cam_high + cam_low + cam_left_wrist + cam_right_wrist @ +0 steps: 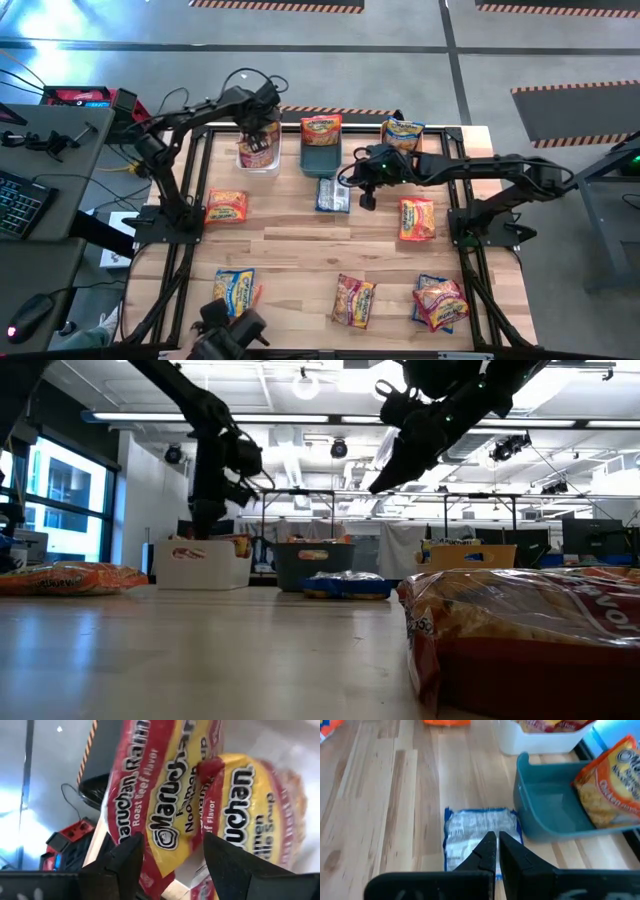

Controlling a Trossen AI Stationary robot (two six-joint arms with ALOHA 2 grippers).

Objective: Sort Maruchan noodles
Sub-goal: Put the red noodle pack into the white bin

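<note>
Releasing over the white bin [258,158]: left gripper [172,857] spread, a pink-red packet [150,795] between its fingers, a second beside it. Right gripper [497,851] pressed together, empty, above the blue packet [480,832] lying just beside the teal bin [555,815], which holds an orange packet [612,780]. Packets look light, soft, crinkly and slippery; best pinched at an edge seam. Other packets lie scattered on the pale wood table [290,250]; open workshop behind

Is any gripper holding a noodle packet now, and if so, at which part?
Nothing is held. The left gripper has open jaws above the red packets in the white bin; the right gripper is shut, empty, above the blue packet.
</note>
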